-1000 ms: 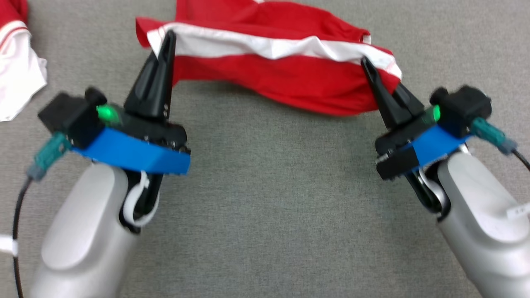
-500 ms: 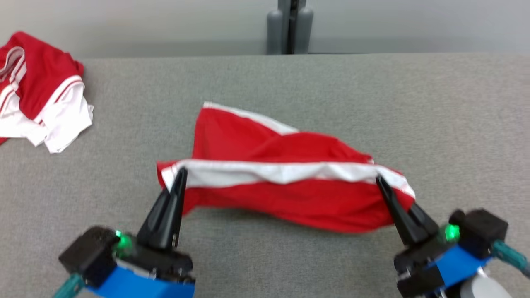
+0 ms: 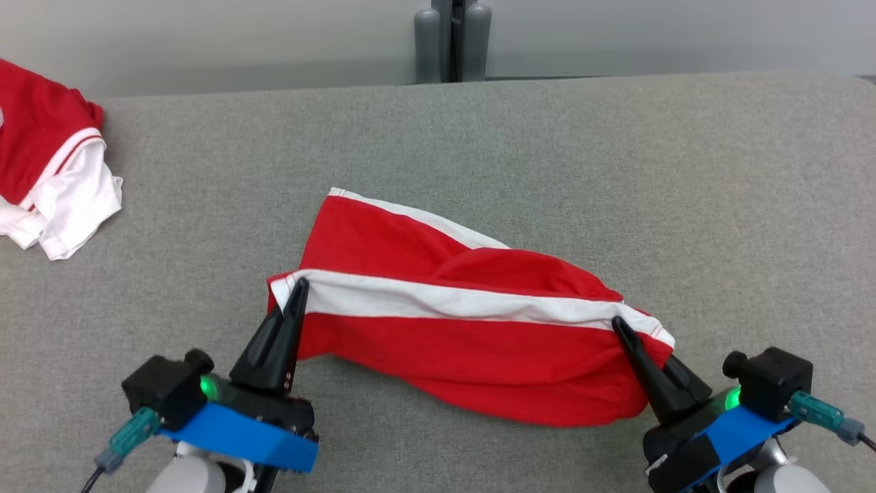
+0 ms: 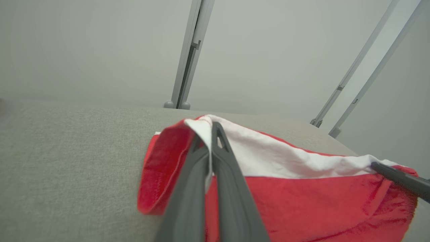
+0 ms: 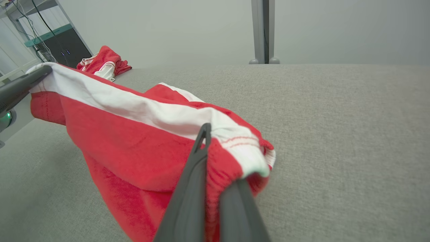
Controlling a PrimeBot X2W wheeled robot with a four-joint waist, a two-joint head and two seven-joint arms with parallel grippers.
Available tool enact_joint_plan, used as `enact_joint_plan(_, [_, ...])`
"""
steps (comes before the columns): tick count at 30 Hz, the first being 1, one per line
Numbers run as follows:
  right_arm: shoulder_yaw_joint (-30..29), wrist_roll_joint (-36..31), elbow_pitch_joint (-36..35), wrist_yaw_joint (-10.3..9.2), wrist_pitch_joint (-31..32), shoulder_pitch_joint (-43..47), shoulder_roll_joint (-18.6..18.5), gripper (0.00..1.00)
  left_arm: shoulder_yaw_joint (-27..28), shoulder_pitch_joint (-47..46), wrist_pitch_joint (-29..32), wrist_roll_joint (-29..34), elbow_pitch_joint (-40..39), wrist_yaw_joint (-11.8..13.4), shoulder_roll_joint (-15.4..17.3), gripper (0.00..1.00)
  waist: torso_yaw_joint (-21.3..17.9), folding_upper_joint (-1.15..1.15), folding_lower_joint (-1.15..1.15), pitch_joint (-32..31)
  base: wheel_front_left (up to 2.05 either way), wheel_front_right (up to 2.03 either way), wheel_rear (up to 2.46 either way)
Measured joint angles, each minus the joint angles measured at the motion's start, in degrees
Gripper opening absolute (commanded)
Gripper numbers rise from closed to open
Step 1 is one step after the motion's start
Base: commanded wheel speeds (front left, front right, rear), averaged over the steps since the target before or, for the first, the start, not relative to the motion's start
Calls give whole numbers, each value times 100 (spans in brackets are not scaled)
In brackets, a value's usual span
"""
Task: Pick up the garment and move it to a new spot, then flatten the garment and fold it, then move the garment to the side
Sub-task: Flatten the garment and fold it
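From the head view we see the red cloth garment with a white band (image 3: 438, 342) stretched across the near middle of the grey felt-covered table (image 3: 616, 171). The band runs from the left gripper (image 3: 299, 287) to the right gripper (image 3: 619, 327). Each claw is pressed together, pinching one end of that band. The far part of the cloth lies flat on the table, a red panel with a white edge stripe reaching toward the back left.

The left wrist view gives us what the head view cannot. The two dark fingers are closed on the white hem, and the cloth corner beside them curls into a red loop. The right gripper's finger enters at that view's right edge, at the band's other end.

In the right wrist view one finger lies on top of the gathered, stitched end. The other goes under the cloth, so its tip is hidden from us. Red fabric sags from the band down to the table.

Well apart, at the table's far left, lies a crumpled heap of red and white clothing (image 3: 48, 171). A grey upright post (image 3: 452, 41) stands behind the far edge. The right wrist view adds dark shelving with cables (image 5: 50, 37) beyond the heap.
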Motion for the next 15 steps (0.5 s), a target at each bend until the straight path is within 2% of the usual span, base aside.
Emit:
enact_joint_plan(10, [97,57,1046,0,-221,-1090,142,0,-505,-1998,-62,-11,1686,-34,-9,0,-78,0,1,689,0,0,0])
enact_joint_plan(15, [169,44,1506,0,-397,-1545,280,0,-783,-2685,-110,-63,2379,-35,14,0,-115,0,1,990,0,0,0])
